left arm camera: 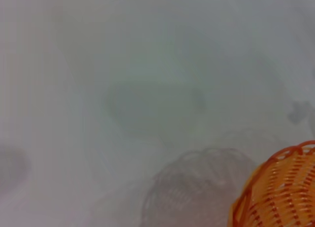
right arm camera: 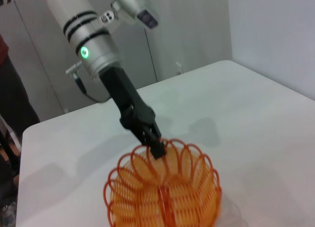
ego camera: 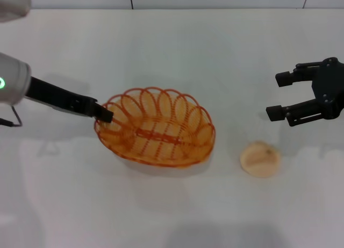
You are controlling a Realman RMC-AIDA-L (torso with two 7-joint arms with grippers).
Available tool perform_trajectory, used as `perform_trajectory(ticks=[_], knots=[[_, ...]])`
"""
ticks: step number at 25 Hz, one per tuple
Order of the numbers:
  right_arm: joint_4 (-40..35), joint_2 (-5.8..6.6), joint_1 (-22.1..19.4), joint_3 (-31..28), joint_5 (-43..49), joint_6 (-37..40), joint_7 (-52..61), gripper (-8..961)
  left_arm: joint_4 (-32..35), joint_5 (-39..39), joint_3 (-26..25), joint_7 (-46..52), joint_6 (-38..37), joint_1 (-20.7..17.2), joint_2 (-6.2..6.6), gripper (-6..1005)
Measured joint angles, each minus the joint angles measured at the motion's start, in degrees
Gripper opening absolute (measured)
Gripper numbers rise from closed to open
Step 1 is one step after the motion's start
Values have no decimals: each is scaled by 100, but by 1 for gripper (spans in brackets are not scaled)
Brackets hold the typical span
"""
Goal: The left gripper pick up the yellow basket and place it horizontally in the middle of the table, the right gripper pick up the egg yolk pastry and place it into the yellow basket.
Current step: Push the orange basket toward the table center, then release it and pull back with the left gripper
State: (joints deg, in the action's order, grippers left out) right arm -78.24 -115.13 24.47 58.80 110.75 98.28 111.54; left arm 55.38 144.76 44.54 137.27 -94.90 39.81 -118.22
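Note:
The yellow basket (ego camera: 156,128) lies lengthwise near the middle of the white table (ego camera: 172,54), open side up. My left gripper (ego camera: 105,115) is shut on the basket's left rim; the right wrist view shows its fingers (right arm camera: 153,144) pinching a rim loop of the basket (right arm camera: 165,195). A corner of the basket (left arm camera: 278,190) shows in the left wrist view. The egg yolk pastry (ego camera: 260,158) lies on the table to the right of the basket. My right gripper (ego camera: 282,94) is open and empty, hovering above and to the right of the pastry.
The table's far edge (ego camera: 172,9) meets a pale wall. In the right wrist view a person in dark clothes (right arm camera: 12,109) stands beyond the table's left side.

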Motion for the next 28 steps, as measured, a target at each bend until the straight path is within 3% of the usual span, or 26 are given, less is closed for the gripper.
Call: perform_trajectory(ticks=[4,15,28], knots=[[0,0,0,-1,0,8,4,872,-167,-33,170,12,259,-19,-85,76],[1,6,6,3,0,30,9,872,-601,-672,695,22,866,-82,-99,76],[-30,9,29,2,-1,41,35,872,-874,-1222,918,-15,1156,-324,-120,75]])
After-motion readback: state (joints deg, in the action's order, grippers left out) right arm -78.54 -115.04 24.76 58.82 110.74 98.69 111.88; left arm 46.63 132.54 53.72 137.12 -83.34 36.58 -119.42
